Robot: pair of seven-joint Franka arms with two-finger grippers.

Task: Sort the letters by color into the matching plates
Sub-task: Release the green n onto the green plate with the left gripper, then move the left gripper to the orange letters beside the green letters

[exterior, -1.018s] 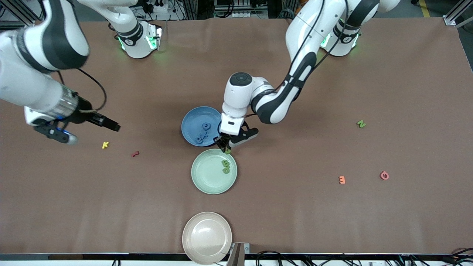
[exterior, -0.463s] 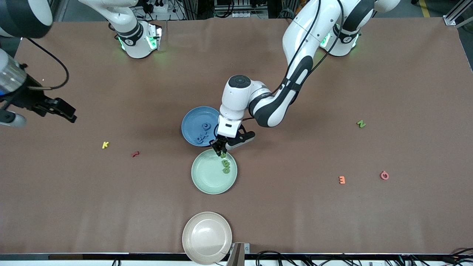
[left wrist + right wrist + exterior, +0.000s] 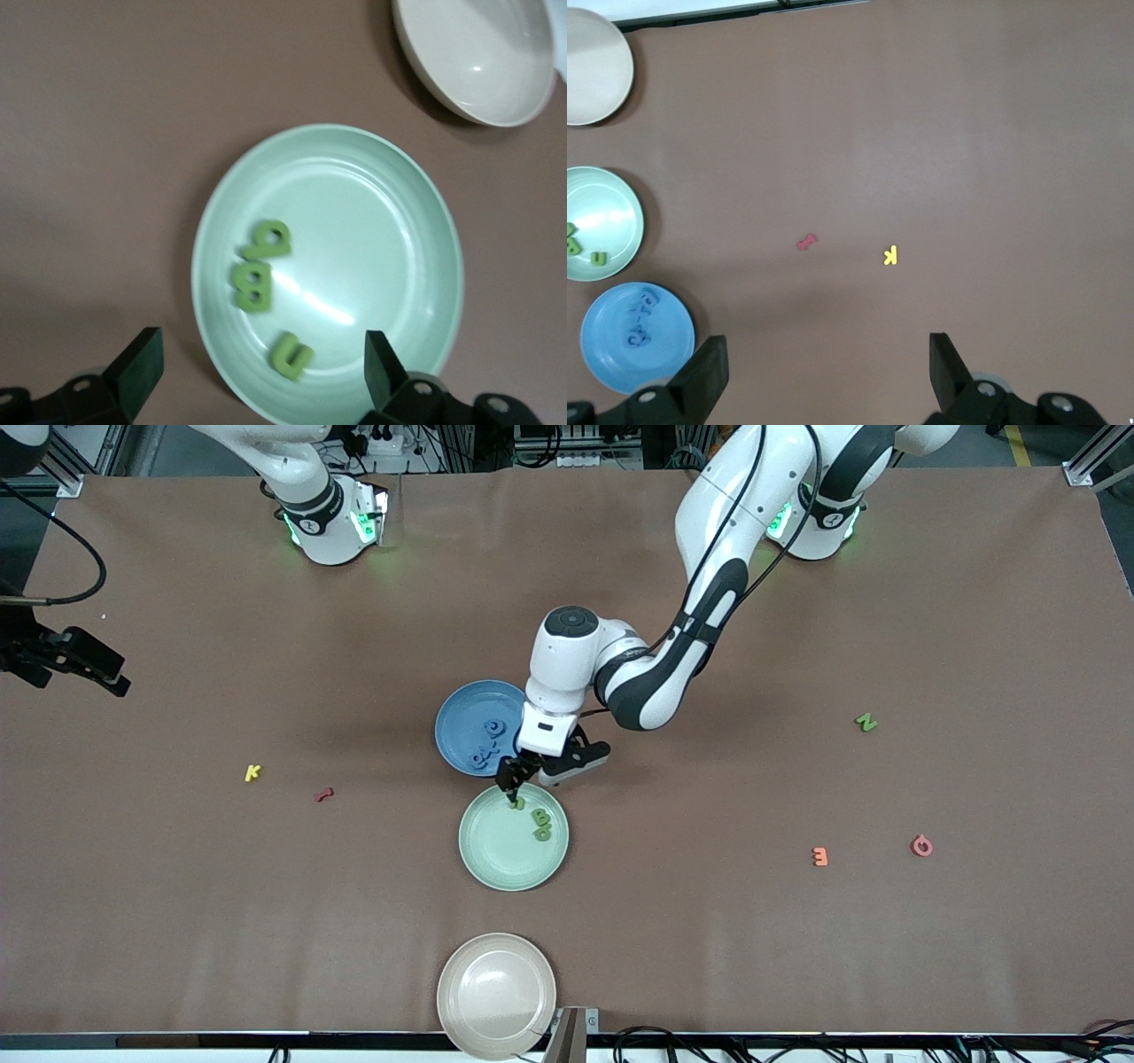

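Robot lab: aluminium framing point(image 3: 1088, 460), cables point(image 3: 549, 447)

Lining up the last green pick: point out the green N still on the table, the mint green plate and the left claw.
green N point(image 3: 866, 723), front view, middle of the letter.
mint green plate point(image 3: 496, 859), front view, bare floor of the plate.
left claw point(image 3: 516, 785), front view, midway between the fingertips.

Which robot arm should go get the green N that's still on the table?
Probably the left arm. The green N lies toward its end of the table, and the left gripper is open over the green plate, with nothing held. The right gripper, open, waits over the table's other end.
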